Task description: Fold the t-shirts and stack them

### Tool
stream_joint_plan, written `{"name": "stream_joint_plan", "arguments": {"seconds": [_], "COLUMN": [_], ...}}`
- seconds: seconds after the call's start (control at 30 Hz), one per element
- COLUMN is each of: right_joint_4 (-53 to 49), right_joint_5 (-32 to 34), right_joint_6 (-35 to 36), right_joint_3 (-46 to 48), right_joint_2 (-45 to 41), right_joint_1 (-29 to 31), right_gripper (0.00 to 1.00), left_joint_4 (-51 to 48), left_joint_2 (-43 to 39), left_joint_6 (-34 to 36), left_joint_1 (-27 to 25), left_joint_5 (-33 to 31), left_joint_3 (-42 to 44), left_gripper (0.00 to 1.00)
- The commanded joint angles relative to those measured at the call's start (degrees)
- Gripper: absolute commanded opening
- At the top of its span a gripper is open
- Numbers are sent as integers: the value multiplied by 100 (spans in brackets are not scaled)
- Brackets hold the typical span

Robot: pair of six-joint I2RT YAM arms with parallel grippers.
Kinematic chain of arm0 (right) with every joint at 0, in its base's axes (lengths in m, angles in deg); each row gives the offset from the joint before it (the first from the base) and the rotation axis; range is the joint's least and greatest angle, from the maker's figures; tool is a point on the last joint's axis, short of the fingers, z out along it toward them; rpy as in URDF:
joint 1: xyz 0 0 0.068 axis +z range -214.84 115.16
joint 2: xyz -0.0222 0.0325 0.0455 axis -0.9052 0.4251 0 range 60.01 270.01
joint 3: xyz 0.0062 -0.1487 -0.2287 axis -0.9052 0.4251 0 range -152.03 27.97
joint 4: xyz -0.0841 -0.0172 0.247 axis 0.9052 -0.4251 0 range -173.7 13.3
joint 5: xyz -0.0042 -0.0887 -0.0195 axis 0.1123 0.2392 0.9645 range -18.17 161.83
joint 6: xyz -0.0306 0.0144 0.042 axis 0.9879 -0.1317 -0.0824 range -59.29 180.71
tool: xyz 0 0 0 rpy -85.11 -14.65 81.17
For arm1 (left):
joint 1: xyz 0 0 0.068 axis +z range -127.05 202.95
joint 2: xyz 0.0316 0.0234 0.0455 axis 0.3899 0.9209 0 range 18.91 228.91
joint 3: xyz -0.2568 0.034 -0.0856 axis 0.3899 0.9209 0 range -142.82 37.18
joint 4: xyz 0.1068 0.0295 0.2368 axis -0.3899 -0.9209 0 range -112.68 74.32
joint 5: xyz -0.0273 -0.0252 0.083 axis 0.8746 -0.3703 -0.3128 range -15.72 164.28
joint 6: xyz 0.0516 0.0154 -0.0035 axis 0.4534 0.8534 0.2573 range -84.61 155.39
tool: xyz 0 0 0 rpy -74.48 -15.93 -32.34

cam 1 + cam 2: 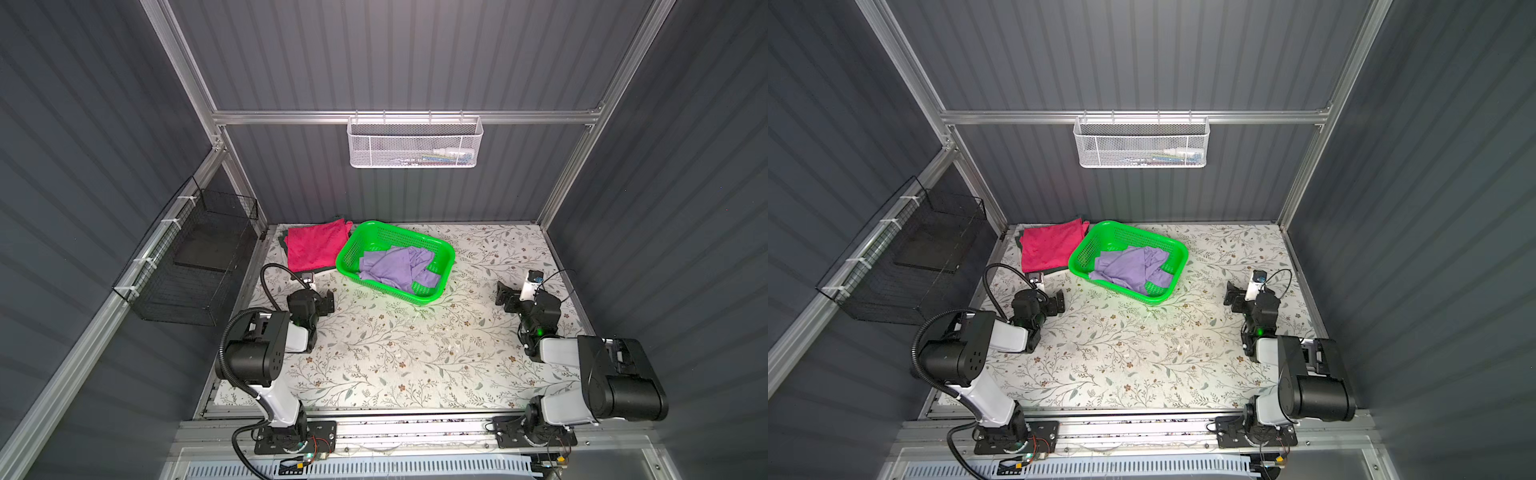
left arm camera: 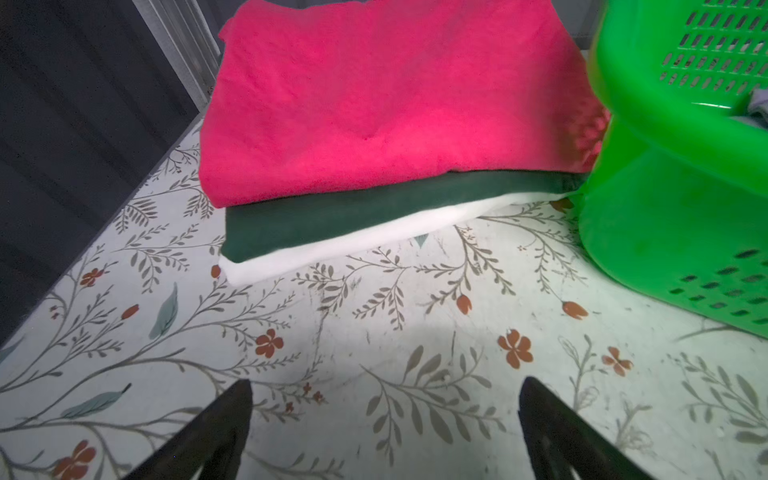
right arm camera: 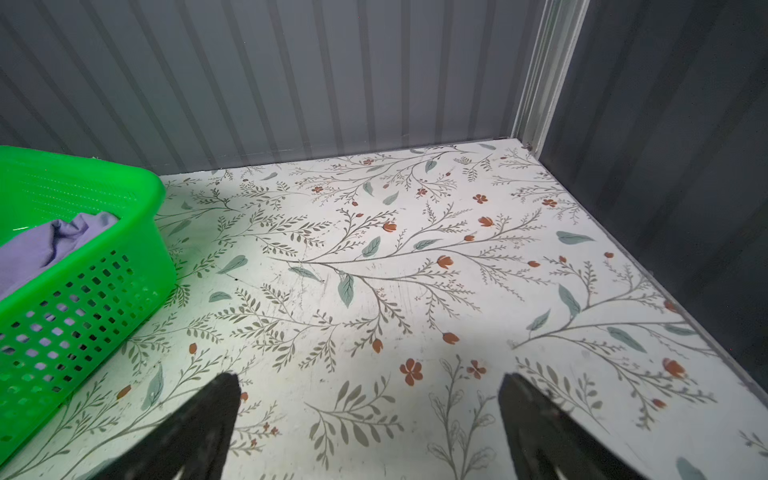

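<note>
Left tool [image 2: 386, 386], right tool [image 3: 368, 380]: wide, empty. Green mesh basket [image 1: 376, 243] containing lavender t-shirt [image 1: 395, 266] sits just beside folded magenta t-shirt [image 1: 316, 247].

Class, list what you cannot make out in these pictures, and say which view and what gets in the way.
- Purple tee: both top views; crumpled in the basket, folds hide any lettering.
- White layer: left wrist view; green tee and pink tee cover all but an edge.
- Wall basket: both top views; contents too small, behind mesh.
</note>
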Motion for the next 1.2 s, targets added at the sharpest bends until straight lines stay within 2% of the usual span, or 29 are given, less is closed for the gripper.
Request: {"name": "stream_joint_plan", "arguments": {"seconds": [0.0,0.73,1.17], "right_joint_4": [-15,89,706], "right_joint_5": [58,417,670], "right_joint_6": [-75,90,154], "right_joint_3": [-94,-32,300], "right_joint_2": [23,8,-33], "right_joint_1": [5,221,356], "right_gripper": [99,99,99], "left_joint_4": [-9,-13,149], "left_joint_2": [-32,-30,-37], "left_joint_6": [61,62,105], "left_joint_1": [43,43,34], "left_joint_5": [84,90,105], "left_joint_3": [-101,-107,-13], "left_gripper": [100,100,100]}}
